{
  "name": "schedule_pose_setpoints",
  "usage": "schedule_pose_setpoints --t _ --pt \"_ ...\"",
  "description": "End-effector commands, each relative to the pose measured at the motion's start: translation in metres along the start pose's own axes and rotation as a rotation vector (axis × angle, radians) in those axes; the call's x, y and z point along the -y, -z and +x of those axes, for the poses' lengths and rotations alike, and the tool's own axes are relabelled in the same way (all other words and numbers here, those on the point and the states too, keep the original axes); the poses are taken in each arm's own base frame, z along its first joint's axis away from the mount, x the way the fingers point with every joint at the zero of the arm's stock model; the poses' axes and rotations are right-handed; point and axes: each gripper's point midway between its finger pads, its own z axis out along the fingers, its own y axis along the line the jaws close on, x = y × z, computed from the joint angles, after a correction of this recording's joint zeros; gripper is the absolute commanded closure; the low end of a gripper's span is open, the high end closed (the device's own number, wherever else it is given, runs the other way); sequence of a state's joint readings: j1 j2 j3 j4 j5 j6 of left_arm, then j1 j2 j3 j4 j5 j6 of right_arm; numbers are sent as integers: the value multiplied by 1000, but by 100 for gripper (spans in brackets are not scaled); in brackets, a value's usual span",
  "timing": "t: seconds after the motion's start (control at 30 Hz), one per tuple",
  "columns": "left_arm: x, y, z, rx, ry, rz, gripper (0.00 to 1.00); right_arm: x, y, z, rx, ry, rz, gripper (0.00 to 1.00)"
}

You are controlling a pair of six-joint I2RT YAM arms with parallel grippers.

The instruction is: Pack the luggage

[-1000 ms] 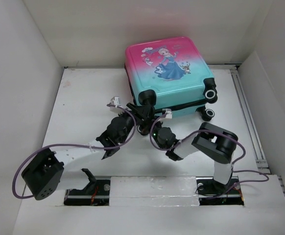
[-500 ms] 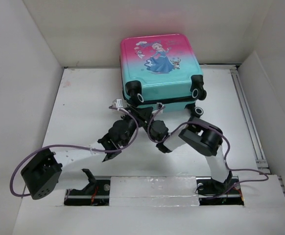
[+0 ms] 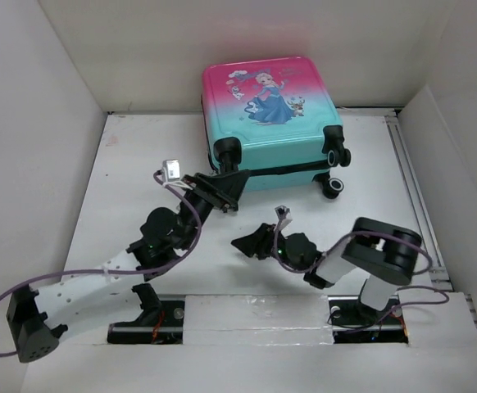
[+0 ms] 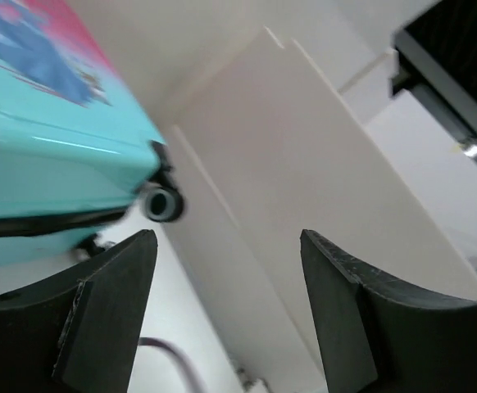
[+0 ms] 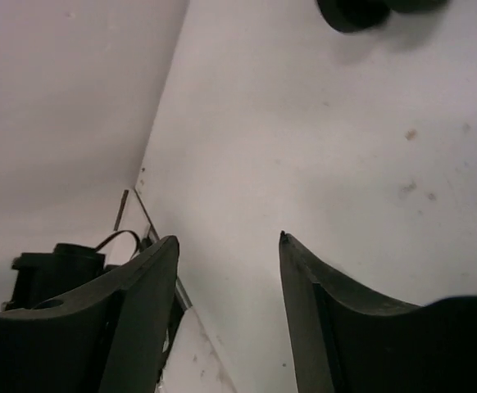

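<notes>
Looking between the fingers of the left gripper (image 4: 226, 246), we find a wide gap with nothing held in it, only white panel and wall beyond. The luggage (image 3: 271, 123) lies to the left of those jaws and past their tips, lid down and print side up, at the far middle of the table (image 3: 132, 172). The wrist camera crops most of it, leaving a teal flank, a corner of pink and one wheel (image 4: 161, 203) just beyond the left finger (image 4: 107, 311). From above, one fingertip overlaps the case's near left corner by the black zipper line (image 3: 292, 169), and we cannot tell whether it touches the shell or only hovers beside it. Nor can we tell whether that zipper is run fully shut. The right gripper (image 5: 228, 239) is likewise spread wide and empty, with bare tabletop between its jaws. In the overhead view the luggage sits well apart from it, off to one side of the tips rather than ahead of them. A dark round shape (image 5: 357, 10) ahead of the right jaws is cut off by the top edge, and too little of it shows for us to name it. Left of those jaws, a black block with a cable (image 5: 58, 264) is half hidden behind the finger.
</notes>
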State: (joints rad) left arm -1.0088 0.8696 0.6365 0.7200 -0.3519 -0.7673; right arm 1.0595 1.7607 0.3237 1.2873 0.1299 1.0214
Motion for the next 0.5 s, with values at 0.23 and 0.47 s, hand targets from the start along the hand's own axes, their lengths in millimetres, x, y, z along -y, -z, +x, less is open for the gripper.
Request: schedule_pose_setpoints --t 0.23,0.47 --pt "-175 72 -30 107 -171 -479 36 -107 14 -124 236 499 106 14" --pt "-220 74 -19 29 -214 -540 38 -107 -45 -185 153 720 375 0"
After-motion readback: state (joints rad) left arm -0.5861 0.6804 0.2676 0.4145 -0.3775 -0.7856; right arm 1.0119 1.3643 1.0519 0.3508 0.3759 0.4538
